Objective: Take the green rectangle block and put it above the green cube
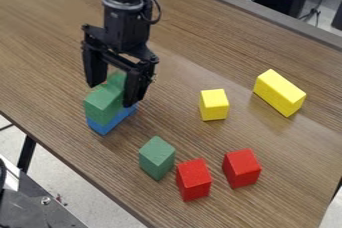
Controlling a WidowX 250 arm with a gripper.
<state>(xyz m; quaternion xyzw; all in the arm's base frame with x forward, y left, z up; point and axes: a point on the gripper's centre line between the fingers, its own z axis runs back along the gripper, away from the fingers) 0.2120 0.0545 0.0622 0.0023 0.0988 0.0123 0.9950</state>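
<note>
At the left of the wood-grained bench [50, 57], the green rectangle block [100, 106] lies on top of a blue block [105, 127], whose side shows below it. The black claw [113, 93] hangs down over this stack, its 2 fingers [137, 89] spread wide, with part of the green rectangle block visible between them; whether either finger touches it, I cannot tell. To the right of the stack and closer to the camera, the green cube [157, 158] sits on the bench, apart from the stack. Just beside it on the right is 1 red block [194, 179]. Farther back, a small yellow block [214, 105] stands alone near the middle of the bench. Next comes the other of the 2 red blocks [241, 168], near the first and slightly farther back. Rightmost, a longer yellow block [279, 93] lies at a slant, beyond the small yellow block.
</note>
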